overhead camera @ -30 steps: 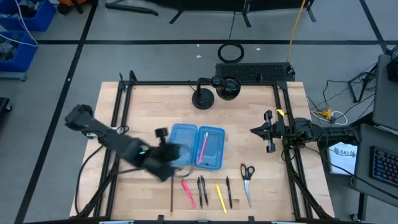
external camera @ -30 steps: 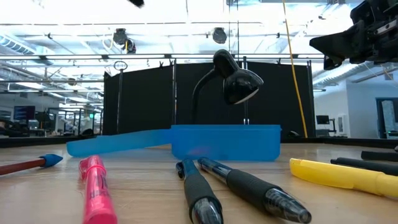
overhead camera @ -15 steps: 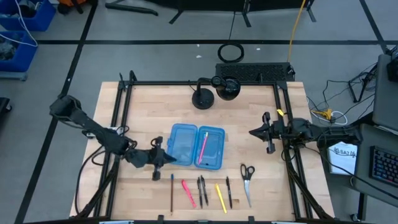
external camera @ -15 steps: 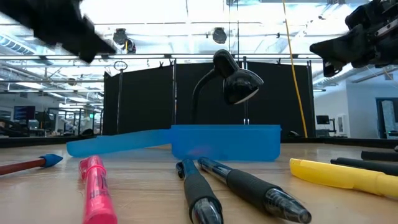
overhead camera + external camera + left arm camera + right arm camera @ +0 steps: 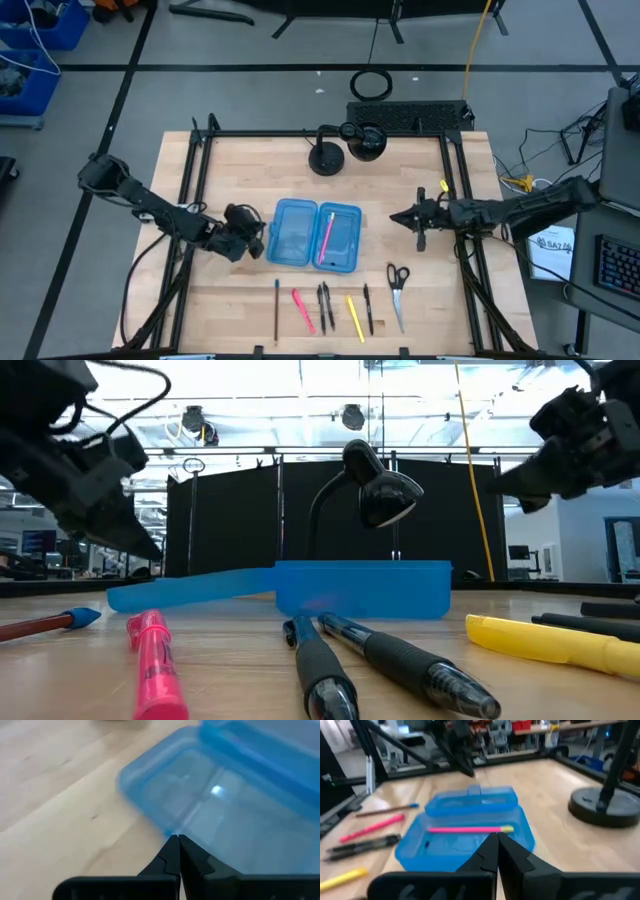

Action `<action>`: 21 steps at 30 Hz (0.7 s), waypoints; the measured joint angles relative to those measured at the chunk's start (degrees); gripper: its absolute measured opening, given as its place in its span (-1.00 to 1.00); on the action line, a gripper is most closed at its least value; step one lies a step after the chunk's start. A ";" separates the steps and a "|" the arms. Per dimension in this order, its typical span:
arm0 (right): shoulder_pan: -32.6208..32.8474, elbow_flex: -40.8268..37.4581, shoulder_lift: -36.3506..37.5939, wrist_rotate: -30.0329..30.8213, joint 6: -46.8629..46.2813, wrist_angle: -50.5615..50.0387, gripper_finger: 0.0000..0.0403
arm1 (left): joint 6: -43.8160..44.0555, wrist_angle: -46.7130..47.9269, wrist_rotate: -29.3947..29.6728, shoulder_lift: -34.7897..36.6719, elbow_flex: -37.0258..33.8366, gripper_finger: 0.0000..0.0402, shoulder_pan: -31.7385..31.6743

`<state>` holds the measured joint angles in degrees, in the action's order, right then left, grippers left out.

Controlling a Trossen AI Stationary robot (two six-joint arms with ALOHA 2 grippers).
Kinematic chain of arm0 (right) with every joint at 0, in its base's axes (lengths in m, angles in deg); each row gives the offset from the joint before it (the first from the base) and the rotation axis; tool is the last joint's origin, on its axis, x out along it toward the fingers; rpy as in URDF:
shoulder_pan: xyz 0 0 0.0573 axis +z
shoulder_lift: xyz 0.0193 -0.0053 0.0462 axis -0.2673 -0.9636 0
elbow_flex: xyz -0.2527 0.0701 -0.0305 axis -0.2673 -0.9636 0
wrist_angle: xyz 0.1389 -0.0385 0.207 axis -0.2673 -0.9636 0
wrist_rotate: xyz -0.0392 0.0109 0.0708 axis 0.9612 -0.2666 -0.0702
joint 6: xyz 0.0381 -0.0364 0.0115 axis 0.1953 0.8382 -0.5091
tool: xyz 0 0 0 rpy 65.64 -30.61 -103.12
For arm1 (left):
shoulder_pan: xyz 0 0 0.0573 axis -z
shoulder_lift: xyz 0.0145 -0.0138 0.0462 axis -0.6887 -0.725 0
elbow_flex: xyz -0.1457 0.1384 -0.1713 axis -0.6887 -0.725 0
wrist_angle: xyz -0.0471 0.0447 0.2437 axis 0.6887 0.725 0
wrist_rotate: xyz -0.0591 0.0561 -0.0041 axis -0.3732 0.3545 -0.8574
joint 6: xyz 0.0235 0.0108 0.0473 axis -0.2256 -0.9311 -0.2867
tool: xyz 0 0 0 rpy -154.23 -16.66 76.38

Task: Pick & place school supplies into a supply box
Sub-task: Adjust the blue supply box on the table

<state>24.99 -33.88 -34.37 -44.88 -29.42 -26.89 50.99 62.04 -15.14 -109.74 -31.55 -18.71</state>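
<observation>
The supply box [image 5: 316, 236] lies open in the middle of the table. Its lid half [image 5: 220, 795] is on the left and its tray half [image 5: 470, 837] on the right. A pink pencil [image 5: 326, 236] rests in the tray. The other school supplies lie in a row near the front edge: a dark pencil [image 5: 277, 310], a pink marker [image 5: 303, 311], black pens [image 5: 325, 305], a yellow marker [image 5: 354, 313] and scissors [image 5: 398, 291]. My left gripper [image 5: 176, 839] is shut, low at the lid's left rim. My right gripper [image 5: 393, 218] is shut, in the air to the right of the box. My left gripper's shut fingertips [image 5: 172, 845] stand at the lid half's rounded rim [image 5: 161, 827], coming from the table's left and slanting down. I cannot tell whether they touch the rim.
A black desk lamp [image 5: 326, 158] stands behind the box, with its head [image 5: 385, 495] over the far middle of the table. A black frame [image 5: 190, 200] runs along the table's edges. Bare wood lies to the left and right of the box.
My left gripper has come down from above the box's near left corner toward the table's left, rolling as it went. It now sits low at the lid's left rim. My right gripper has moved a little toward the box and tipped slightly. The box and supplies have stayed put.
</observation>
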 joint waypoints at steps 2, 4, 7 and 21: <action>-0.02 0.00 -3.75 -2.30 -0.01 4.79 -1.00 | 4.60 3.64 0.04 0.02 0.00 -0.97 -0.70; -0.05 0.24 -7.76 -3.49 -0.88 9.07 -1.00 | 8.87 7.44 -0.69 0.00 0.00 -0.98 -1.24; -0.15 1.20 -13.67 -3.85 -2.35 12.71 -1.00 | 10.97 10.99 -2.56 0.00 0.00 -0.98 -1.80; -2.38 3.26 -40.52 3.19 -12.10 24.82 -1.00 | 5.60 13.26 -4.57 0.00 0.00 -0.87 -1.92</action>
<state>22.62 -30.62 -74.89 -41.69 -41.53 -2.07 56.58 75.30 -19.71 -109.74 -31.55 -20.63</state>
